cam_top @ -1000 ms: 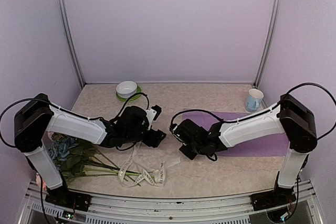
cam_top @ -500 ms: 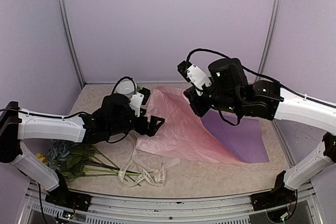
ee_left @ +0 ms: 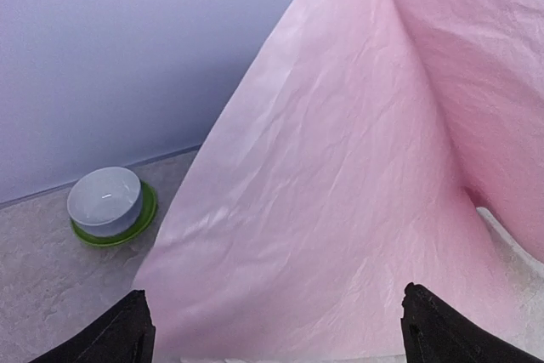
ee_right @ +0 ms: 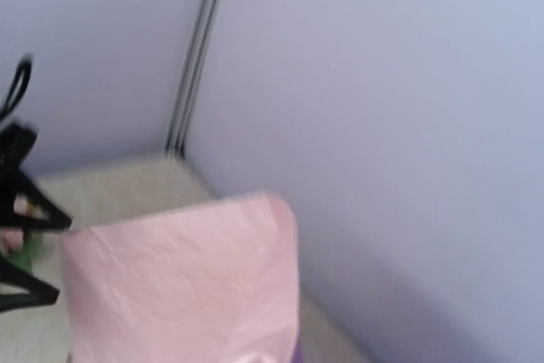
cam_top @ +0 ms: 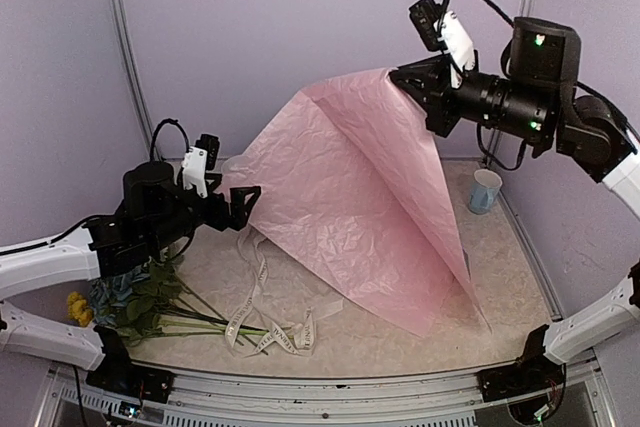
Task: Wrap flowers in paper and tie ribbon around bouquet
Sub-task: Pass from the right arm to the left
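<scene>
Little of the job done, by the look of it. No wrapping and no tying yet, only the paper (cam_top: 350, 207) raised off the desk (cam_top: 510, 267).

Pinched at one corner by the right hand (cam_top: 412, 82), clenched tight on it high in the upper right of the overhead view. Hangs from there like a big slanted tent, spreading down and leftward across the middle of the frame, lower edge trailing on the desk toward the lower right. Long axis a diagonal, from the left corner by the left hand down to the low tip right of bottom centre.

At centre left, the left hand (cam_top: 240, 202), spread wide and grasping nothing. Points right, toward the sheet's left edge, and sits just beside it. Cannot tell whether touching or apart. In the left wrist view, pink sheet across most of the frame above the two dark fingertips (ee_left: 119, 337).

Down at lower left of the overhead view, the flowers (cam_top: 140, 307), lying flat on the desk, well apart from the raised corner. Blooms to the left, stems pointing right along the near edge. Just right of them, the ribbon (cam_top: 300, 332), loose in loops over the stem ends.

Left to do, as a guess: spread the sheet flat, lay the flowers on it, roll it into a cone, then tie the ribbon round.
</scene>
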Robot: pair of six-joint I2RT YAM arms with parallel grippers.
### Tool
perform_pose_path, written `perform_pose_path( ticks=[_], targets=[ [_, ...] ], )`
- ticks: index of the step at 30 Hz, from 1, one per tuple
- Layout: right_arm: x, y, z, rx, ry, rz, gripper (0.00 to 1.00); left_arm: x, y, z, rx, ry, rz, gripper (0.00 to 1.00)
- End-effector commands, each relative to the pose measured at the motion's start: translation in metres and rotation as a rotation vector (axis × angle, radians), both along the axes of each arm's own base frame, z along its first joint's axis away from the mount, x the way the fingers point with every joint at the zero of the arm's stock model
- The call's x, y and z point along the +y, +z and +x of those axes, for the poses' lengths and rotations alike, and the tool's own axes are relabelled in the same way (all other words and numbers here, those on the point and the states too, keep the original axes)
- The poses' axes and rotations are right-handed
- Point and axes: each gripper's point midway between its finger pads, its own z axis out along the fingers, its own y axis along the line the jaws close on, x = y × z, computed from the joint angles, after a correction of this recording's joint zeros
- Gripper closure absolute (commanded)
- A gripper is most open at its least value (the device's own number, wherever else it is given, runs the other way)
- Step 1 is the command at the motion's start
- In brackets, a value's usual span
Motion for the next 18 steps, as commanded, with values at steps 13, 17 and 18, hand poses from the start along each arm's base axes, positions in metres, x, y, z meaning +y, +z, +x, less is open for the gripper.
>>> perform_pose_path(
  ticks=[13, 17, 18],
  targets=[
    [-0.012, 0.101, -0.081, -0.302, 0.443, 0.017, 1.00, -0.014, -0.012, -0.013, -0.106, -0.316, -0.184, 0.01],
    [-0.016, 0.105, -0.085, -0.319, 0.449, 0.017, 1.00, -0.042, -0.030, 0.018, -0.014, -0.336, -0.148, 0.01],
    [-0.014, 0.103, -0.084, -0.315, 0.448, 0.013, 1.00, -0.046, -0.033, 0.025, 0.005, -0.331, -0.135, 0.01]
  ],
)
